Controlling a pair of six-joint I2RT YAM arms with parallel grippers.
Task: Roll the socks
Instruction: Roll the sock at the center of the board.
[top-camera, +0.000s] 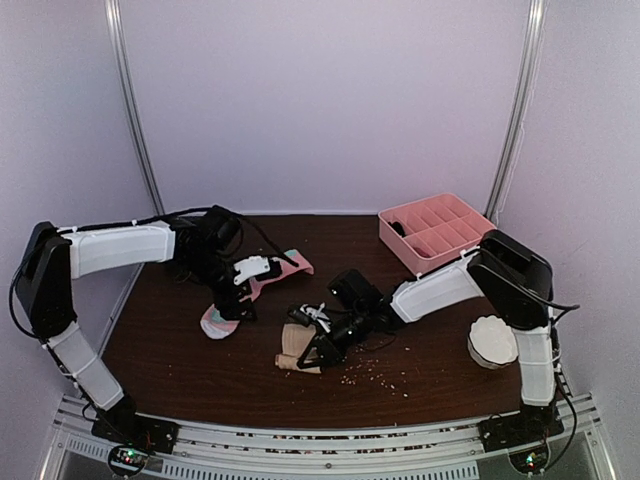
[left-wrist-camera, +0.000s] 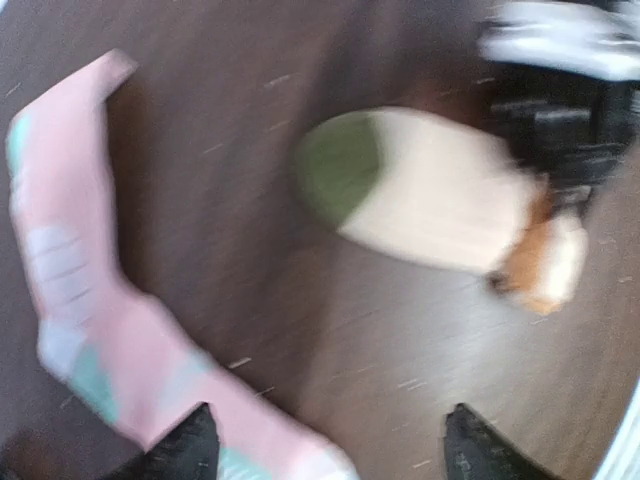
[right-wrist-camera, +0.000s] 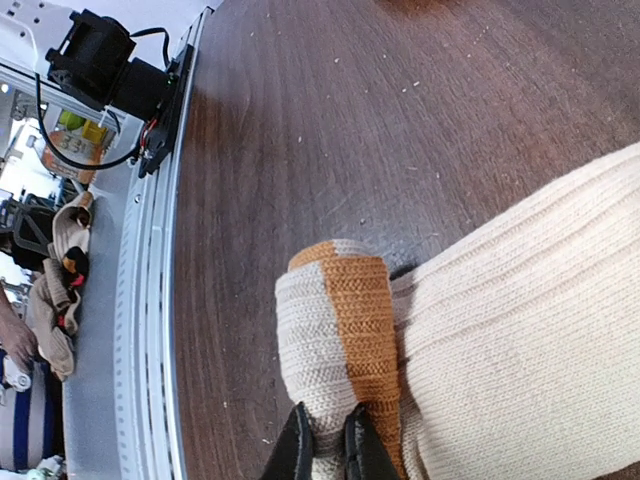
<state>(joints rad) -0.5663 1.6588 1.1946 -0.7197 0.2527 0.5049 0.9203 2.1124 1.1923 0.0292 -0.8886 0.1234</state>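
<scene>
- Right gripper: jaws pinch the folded, orange-banded end of the beige sock, which lies near the middle of the desk.
- Left gripper: jaws spread wide with nothing between them, hovering over the pink sock, which lies flat to the left of and farther back than the beige one.
- Judgement: the roll appears barely begun. Turn the pinched end over tightly toward the green toe, and pin the free length with the left jaws so it does not drag.
</scene>
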